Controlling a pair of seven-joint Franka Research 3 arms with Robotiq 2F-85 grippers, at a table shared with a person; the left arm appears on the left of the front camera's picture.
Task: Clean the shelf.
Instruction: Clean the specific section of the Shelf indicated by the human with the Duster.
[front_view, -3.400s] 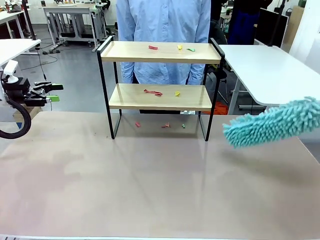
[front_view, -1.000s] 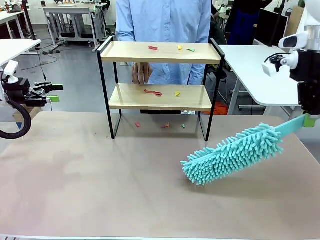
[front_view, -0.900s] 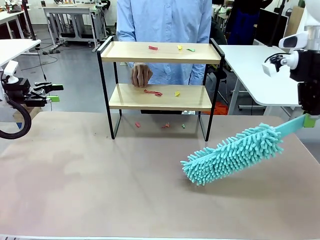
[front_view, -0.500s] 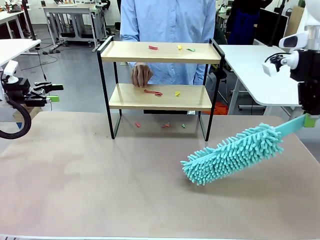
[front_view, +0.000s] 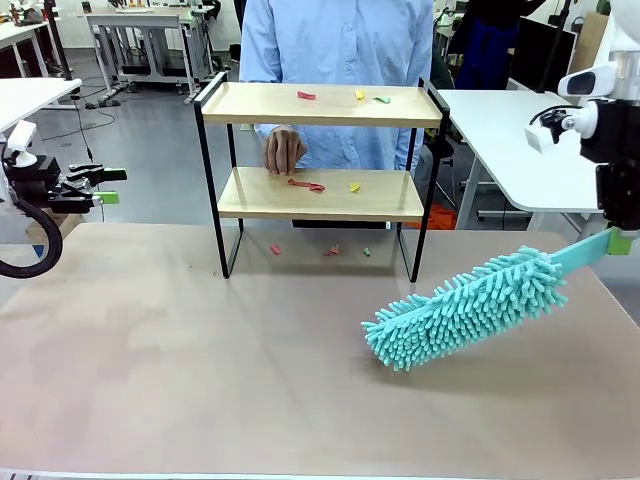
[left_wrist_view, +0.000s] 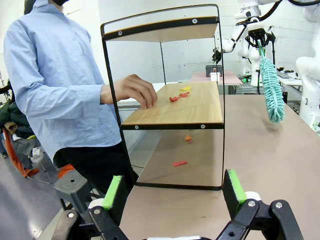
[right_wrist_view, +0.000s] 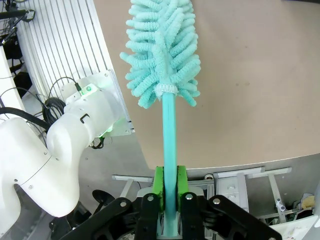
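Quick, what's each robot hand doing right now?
Left gripper: open, holding nothing.
Right gripper: shut on the teal duster.

My pale beige surface (front_view: 200, 380) lies under even indoor light, with grey floor (front_view: 150, 170) beyond its far edge. To my right stands a white table (front_view: 530, 140), to my left a 2nd white table (front_view: 25, 95), and farther back a workbench (front_view: 140, 18) on metal legs. A plain white wall (left_wrist_view: 185, 55) closes 1 side of the room.
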